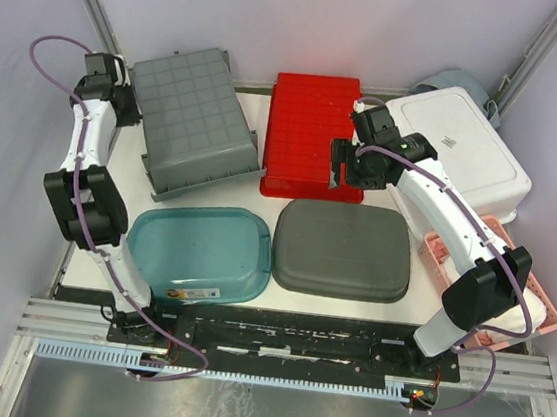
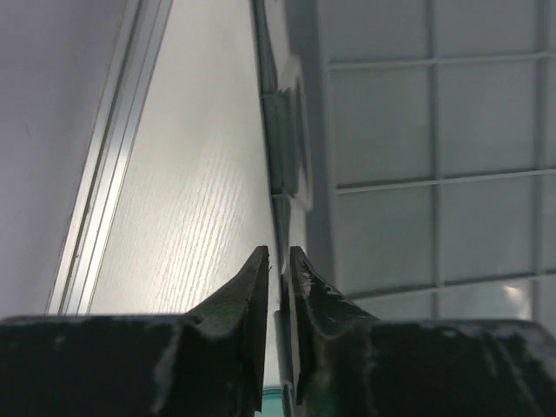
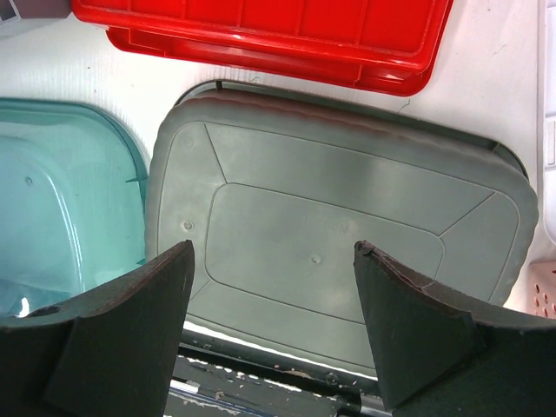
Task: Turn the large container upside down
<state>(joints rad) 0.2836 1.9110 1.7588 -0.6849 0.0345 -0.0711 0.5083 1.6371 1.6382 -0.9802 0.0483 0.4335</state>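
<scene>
The large grey crate [image 1: 196, 121] lies bottom up at the back left, its gridded base facing the camera and slightly tilted. My left gripper [image 1: 134, 110] is at its left side. In the left wrist view the gripper [image 2: 278, 256] is shut on the crate's thin rim [image 2: 280, 174], with the gridded base [image 2: 434, 130] to the right. My right gripper [image 1: 346, 176] is open and empty, hovering over the near edge of the red crate [image 1: 312, 132]. In the right wrist view the gripper [image 3: 273, 248] is spread above a dark grey tub [image 3: 339, 217].
The dark grey tub [image 1: 342, 249] lies bottom up at front centre, with a teal tub [image 1: 203, 250] open side up to its left. A white bin [image 1: 461, 149] lies bottom up at the back right, with a pink basket [image 1: 540, 299] in front of it.
</scene>
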